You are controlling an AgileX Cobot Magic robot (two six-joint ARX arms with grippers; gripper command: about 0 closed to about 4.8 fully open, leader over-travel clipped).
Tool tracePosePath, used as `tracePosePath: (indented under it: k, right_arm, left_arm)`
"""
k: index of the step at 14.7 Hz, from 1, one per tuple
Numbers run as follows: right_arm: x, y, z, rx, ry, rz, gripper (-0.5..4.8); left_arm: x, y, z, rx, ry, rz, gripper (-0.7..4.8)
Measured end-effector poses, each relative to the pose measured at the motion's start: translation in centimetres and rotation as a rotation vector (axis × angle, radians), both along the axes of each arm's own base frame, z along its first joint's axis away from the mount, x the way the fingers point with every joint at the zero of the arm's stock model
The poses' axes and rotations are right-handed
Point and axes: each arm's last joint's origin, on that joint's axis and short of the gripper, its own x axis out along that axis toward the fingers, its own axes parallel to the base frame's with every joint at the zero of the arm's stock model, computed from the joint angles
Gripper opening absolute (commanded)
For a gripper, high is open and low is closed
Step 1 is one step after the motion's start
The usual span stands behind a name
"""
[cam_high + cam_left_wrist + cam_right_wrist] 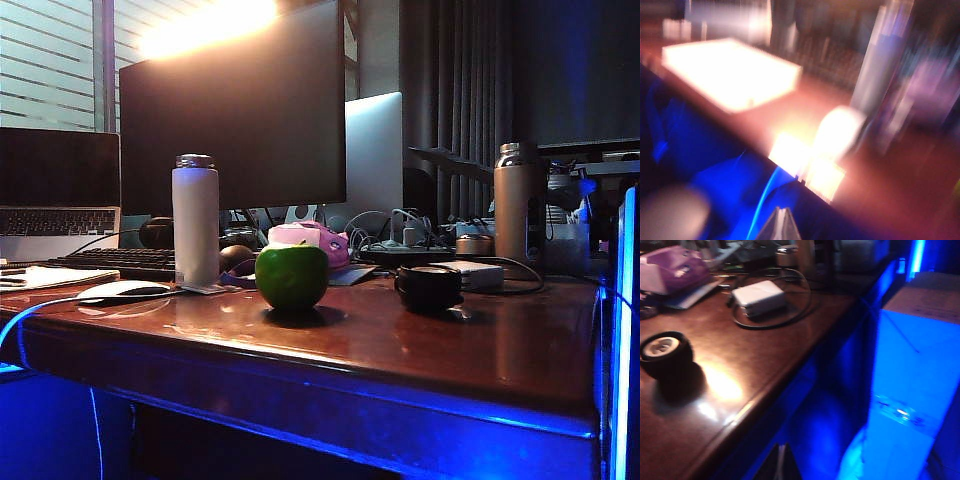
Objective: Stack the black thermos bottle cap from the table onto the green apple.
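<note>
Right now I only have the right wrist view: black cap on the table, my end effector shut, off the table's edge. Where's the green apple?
Observer: In the exterior view the green apple stands on the table, left of the black thermos bottle cap, apart from it.
Operator: Anything crowding the apple?
Observer: A pink object sits just behind it; a white bottle stands further left.
Operator: And the left end effector?
Observer: The blurred left wrist view shows the left end effector, seemingly shut, off the table's front edge, like the right end effector.
</note>
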Motion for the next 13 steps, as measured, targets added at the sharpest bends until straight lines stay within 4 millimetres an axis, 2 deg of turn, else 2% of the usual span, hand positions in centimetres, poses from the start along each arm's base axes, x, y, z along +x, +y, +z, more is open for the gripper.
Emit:
tracePosePath:
  k: [1,2,4,5,7,9,10,11,13]
  right_arm:
    - [-0.1,0.0,0.3,0.017,-0.002,-0.001,-0.01]
    - [-0.3,0.0,1.6,0.055,-0.037,-0.003,-0.01]
    - [-0.8,0.0,4.8,0.115,-0.119,-0.005,-0.01]
    - [-0.9,0.0,6.0,0.120,-0.129,-0.004,-0.01]
    - [-0.6,0.0,9.8,0.122,-0.144,-0.002,-0.01]
    - [1.1,0.2,12.9,0.095,-0.111,0.054,-0.01]
    - [2.7,0.3,14.7,0.053,-0.087,0.113,-0.01]
    - [4.0,0.5,16.3,0.019,-0.086,0.176,-0.01]
    - [7.7,0.7,18.0,-0.015,-0.031,0.263,-0.01]
  left_arm:
    - [-0.8,0.0,2.6,-0.012,-0.096,0.000,-0.02]
    - [-1.5,0.1,4.8,-0.014,-0.160,0.019,-0.02]
    - [-1.7,0.2,9.3,0.017,-0.186,0.075,-0.03]
    - [-1.1,0.2,11.6,0.048,-0.181,0.079,-0.03]
    - [2.0,-0.1,16.5,0.135,-0.107,-0.023,-0.03]
    - [5.1,-0.9,21.1,0.204,-0.010,-0.281,-0.03]
    - [6.7,-1.4,23.4,0.225,0.012,-0.429,-0.03]
    - [8.2,-1.8,25.1,0.237,0.046,-0.589,-0.03]
    - [9.3,-2.3,26.6,0.254,0.145,-0.774,-0.03]
